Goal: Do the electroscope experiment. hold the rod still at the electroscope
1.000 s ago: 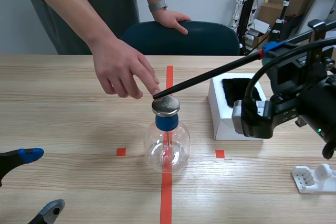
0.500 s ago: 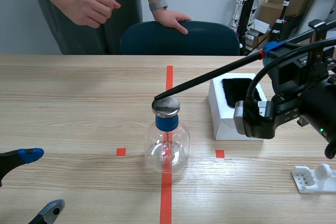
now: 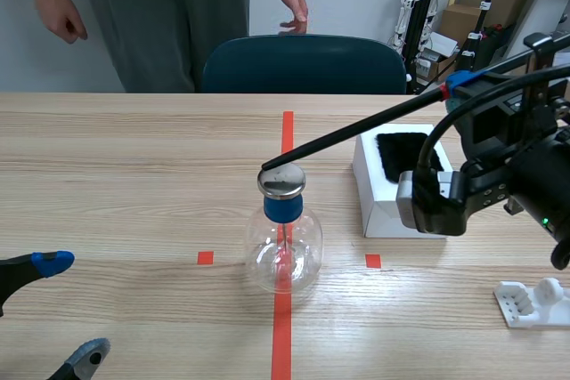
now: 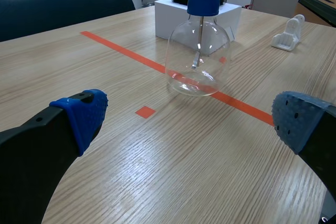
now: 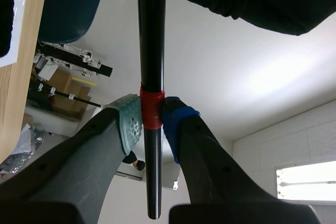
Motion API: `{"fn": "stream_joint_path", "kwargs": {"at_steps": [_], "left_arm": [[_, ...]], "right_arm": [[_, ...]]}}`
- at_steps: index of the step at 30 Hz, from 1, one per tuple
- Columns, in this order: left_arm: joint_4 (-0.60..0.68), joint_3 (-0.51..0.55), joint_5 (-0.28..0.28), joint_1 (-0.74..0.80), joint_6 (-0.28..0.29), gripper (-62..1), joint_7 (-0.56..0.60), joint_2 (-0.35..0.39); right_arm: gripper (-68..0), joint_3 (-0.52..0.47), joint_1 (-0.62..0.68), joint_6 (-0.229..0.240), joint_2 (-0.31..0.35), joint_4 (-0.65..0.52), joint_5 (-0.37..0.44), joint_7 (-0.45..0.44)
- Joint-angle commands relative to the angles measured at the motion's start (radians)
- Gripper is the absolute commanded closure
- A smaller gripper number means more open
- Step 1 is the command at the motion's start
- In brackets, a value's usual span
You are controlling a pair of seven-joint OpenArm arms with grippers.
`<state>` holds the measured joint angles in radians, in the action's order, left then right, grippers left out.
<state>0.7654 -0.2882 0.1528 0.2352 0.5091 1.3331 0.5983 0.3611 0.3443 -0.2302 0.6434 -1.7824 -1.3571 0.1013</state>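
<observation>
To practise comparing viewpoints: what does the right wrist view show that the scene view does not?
Only right wrist view: the rear end of the black rod. Only scene view: the electroscope, the rod's tip at its metal cap, the open left claw. Both: the right claw shut on the rod at its red band, the blue chair.

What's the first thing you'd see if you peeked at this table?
The round clear glass flask with a blue stopper and shiny metal cap, standing on the red tape line in the middle of the table. Next, the long black rod slanting down to that cap's edge, pinched by the fingers of the right gripper.
</observation>
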Motion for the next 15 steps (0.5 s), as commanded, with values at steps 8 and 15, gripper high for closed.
{"fn": "stream_joint_path", "kwargs": {"at_steps": [8, 15], "left_arm": [[0.014, 0.0, -0.01, -0.005, 0.002, -62.3, 0.013, 0.003], [0.014, 0.0, -0.01, -0.005, 0.002, -62.3, 0.013, 0.003]], "right_arm": [[-2.2, -0.016, -0.012, -0.015, 0.013, -0.01, 0.007, 0.004], [-2.2, -0.016, -0.012, -0.015, 0.013, -0.01, 0.011, 0.004]]}}
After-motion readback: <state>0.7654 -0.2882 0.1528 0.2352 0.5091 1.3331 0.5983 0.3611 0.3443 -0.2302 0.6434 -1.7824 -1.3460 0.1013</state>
